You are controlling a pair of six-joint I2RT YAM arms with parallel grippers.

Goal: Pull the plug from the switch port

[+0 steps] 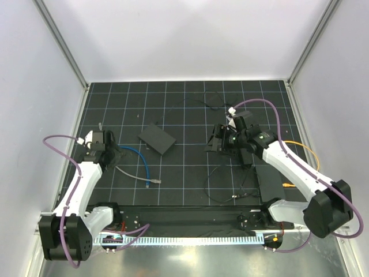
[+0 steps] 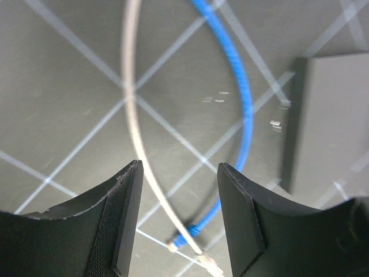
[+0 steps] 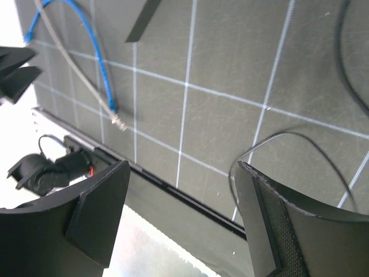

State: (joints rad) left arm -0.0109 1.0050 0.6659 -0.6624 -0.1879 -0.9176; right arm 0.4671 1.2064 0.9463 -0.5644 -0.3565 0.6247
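The black switch box (image 1: 157, 138) lies flat left of centre; in the left wrist view it fills the right edge (image 2: 334, 115). I cannot tell whether a plug sits in a port. A blue cable (image 1: 142, 160) and a grey cable (image 1: 132, 174) lie loose on the mat, their plug ends (image 1: 153, 182) side by side. My left gripper (image 1: 115, 154) is open and empty above both cables (image 2: 179, 167); the blue plug (image 2: 183, 239) and the grey plug (image 2: 210, 265) show between its fingers. My right gripper (image 1: 214, 143) is open and empty right of the switch (image 3: 181, 167).
A thin black wire (image 1: 230, 184) loops over the mat below my right gripper and shows in its wrist view (image 3: 288, 138). An orange cable (image 1: 301, 149) lies at the right. A black rail (image 1: 190, 216) runs along the near edge. White walls enclose the table.
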